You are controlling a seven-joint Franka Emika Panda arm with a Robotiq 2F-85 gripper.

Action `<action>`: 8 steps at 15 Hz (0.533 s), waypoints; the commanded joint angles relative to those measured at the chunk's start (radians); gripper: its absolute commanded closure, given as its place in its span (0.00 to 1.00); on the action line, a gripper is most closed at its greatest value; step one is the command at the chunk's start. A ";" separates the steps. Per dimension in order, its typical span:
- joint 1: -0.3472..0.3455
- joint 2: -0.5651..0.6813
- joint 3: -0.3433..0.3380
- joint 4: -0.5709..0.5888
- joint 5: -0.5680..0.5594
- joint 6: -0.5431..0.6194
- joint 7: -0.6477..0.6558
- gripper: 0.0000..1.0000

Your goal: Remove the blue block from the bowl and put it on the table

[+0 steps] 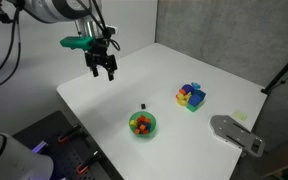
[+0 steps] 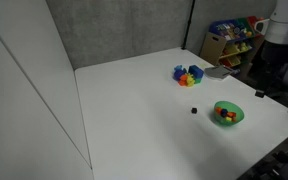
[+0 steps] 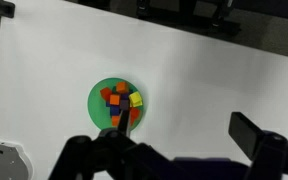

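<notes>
The blue block (image 1: 142, 106) is a tiny dark cube lying on the white table (image 1: 184, 60), just beside the green bowl (image 1: 142, 124) and apart from it. Both also show in an exterior view, the block (image 2: 194, 110) and the bowl (image 2: 227, 113). The bowl holds small red, orange and yellow pieces. My gripper (image 1: 105, 66) hangs high above the table, off to one side of both, open and empty. In the wrist view the bowl (image 3: 117, 103) lies beyond the tip of my left finger. I cannot make out the block on the table there.
A blue-yellow-orange block cluster (image 1: 191, 96) sits on the table beyond the bowl and also shows in an exterior view (image 2: 188, 74). A grey flat object (image 1: 234, 133) lies at the table's edge. A shelf of coloured toys (image 2: 234, 35) stands behind the table.
</notes>
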 commanded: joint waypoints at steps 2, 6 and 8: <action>0.020 0.001 -0.019 0.003 -0.005 -0.002 0.005 0.00; 0.016 0.038 -0.023 0.018 -0.010 0.038 0.021 0.00; 0.011 0.069 -0.032 0.031 -0.007 0.076 0.022 0.00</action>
